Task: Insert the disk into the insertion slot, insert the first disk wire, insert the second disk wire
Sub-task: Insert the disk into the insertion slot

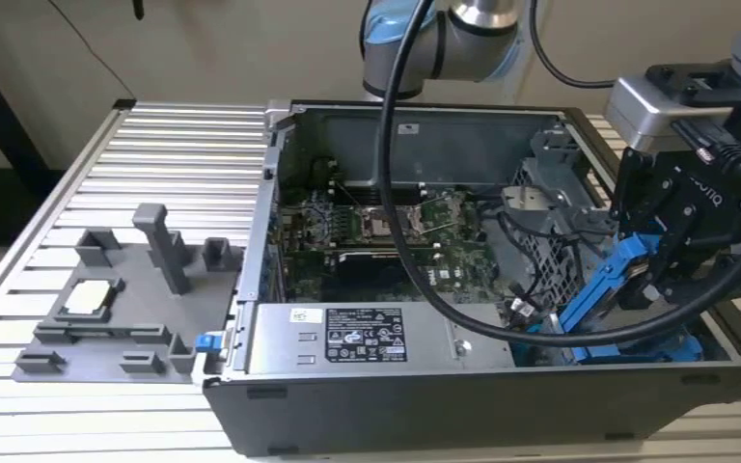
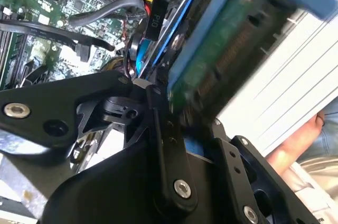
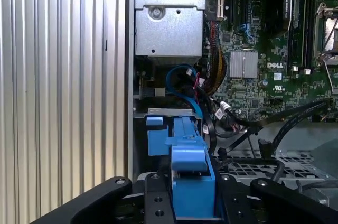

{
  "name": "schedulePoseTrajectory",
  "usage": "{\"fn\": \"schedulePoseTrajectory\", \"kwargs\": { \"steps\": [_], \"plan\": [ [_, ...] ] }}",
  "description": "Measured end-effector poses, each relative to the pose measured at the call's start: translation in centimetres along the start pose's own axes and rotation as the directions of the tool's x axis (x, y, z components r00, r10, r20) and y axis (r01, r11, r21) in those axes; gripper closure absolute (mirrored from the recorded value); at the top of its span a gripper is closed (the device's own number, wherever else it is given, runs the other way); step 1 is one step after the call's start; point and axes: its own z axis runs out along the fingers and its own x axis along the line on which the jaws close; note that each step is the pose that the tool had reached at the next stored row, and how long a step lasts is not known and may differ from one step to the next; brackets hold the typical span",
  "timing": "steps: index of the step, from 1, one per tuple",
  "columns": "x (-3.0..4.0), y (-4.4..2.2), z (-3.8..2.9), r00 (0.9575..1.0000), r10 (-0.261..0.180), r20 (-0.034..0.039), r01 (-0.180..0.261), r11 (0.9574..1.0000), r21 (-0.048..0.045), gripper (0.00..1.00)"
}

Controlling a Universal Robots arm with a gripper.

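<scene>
Pincer [image 3: 193, 195] clamped on the disk [image 3: 191, 166], held tilted over the open computer case [image 1: 344, 400].
Loose wires [image 1: 521, 311] and the drive cage [image 1: 554, 253] sit just beside its lower end; at this tilt the blue frame could snag or jam.

Silver-grey arm [image 1: 474, 14] with a pale blue joint cap [image 1: 390, 39] and a thick black cable [image 1: 392, 174]. Black jaws built of flat jointed links, fastened with silver screws [image 2: 182, 188].
</scene>
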Motion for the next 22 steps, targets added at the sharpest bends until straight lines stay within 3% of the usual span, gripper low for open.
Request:
{"fn": "schedulePoseTrajectory", "kwargs": {
  "steps": [2, 3, 12, 13, 19, 22],
  "plan": [
    [0.00, 0.00, 0.00, 1.0000, 0.000, 0.0001, 0.000, 1.0000, 0.0000, 0.60],
    [0.00, 0.00, 0.01, 1.0000, 0.000, 0.0002, 0.000, 1.0000, 0.0001, 0.53],
    [0.00, 0.00, 0.01, 1.0000, 0.000, 0.0001, 0.000, 1.0000, 0.0000, 0.51],
    [0.00, 0.00, 0.02, 1.0000, 0.000, 0.0002, 0.000, 1.0000, 0.0001, 0.45],
    [0.00, 0.00, 0.02, 1.0000, 0.000, 0.0001, 0.000, 1.0000, 0.0001, 0.45],
    [0.00, 0.00, 0.02, 1.0000, 0.000, 0.0001, 0.000, 1.0000, 0.0001, 0.60]
  ]
}}
